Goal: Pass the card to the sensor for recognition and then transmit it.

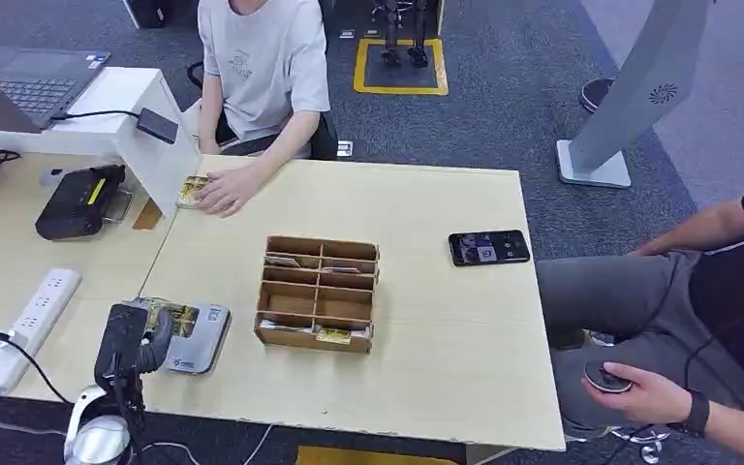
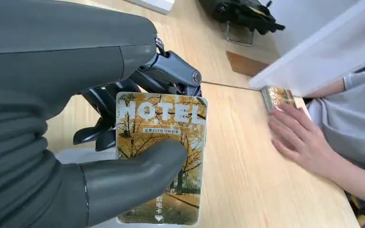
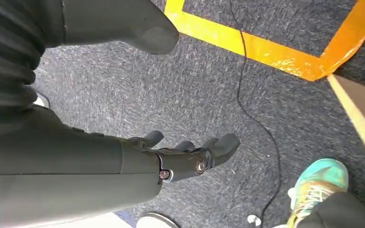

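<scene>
Holding the card [image 2: 160, 161] clamped between thumb and fingers, our left robot hand [image 1: 140, 339] hovers right over the grey sensor [image 1: 197, 339] near the front edge of the desk [image 1: 446, 329]. From the head view the card sits just above the sensor's face, though we cannot tell whether it touches. To do this step well, we judge that we should bring the card flat and parallel to the sensor's top, keep it centred there, and pause until it reads, keeping the pinch firm so the card does not slide. Our right robot hand [image 3: 185, 156] hangs beside the body over the floor, fingers apart and holding nothing. Across the desk a person's hand [image 1: 225, 191] rests by a stack of cards [image 1: 191, 188]; the wooden organiser [image 1: 318, 293] is off to the right.
</scene>
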Available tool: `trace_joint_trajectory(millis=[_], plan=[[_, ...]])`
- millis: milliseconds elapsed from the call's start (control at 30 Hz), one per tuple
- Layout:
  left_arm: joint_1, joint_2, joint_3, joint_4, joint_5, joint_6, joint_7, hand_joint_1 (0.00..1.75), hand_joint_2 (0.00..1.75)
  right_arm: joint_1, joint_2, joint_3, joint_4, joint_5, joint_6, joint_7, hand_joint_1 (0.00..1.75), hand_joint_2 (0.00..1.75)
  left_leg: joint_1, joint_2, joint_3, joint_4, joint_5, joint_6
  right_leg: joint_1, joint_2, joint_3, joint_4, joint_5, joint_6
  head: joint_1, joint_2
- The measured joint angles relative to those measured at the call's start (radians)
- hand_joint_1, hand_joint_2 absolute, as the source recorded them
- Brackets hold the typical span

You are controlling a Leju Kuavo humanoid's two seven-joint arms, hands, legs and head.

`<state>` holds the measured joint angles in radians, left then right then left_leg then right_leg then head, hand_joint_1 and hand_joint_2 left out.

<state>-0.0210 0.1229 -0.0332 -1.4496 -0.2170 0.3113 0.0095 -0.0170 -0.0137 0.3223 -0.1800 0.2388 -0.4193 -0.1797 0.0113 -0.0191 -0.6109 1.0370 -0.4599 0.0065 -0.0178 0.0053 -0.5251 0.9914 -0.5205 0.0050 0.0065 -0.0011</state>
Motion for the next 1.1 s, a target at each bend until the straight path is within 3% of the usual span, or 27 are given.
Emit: trace_joint_trajectory(millis=[233,533,1100], plan=[[-0.013,-0.015,-0.045,0.018,-0.007,0.01,0.01,1.75,1.75,-0.007,0.006,0.007,-0.014,0.016,0.007,0.012,0.0,1.75,0.0,0.0,0.0,0.0,0.0,0.0,0.0,0.0,0.003,0.0,0.001,-0.001,0.0,0.0],[0.039,0.001,-0.045,0.018,0.01,0.024,0.011,1.75,1.75,-0.014,0.021,0.031,-0.028,0.041,0.007,0.038,0.0,1.75,0.0,0.0,0.0,0.0,0.0,0.0,0.0,0.0,0.002,0.0,0.0,-0.001,-0.001,0.0],[0.104,0.005,0.008,0.023,-0.042,0.063,0.011,1.75,1.75,-0.016,0.038,0.055,-0.041,0.065,0.006,0.05,0.0,1.75,0.0,0.0,0.0,0.0,0.0,0.0,0.0,0.0,0.002,0.0,0.0,-0.001,0.0,0.0]])
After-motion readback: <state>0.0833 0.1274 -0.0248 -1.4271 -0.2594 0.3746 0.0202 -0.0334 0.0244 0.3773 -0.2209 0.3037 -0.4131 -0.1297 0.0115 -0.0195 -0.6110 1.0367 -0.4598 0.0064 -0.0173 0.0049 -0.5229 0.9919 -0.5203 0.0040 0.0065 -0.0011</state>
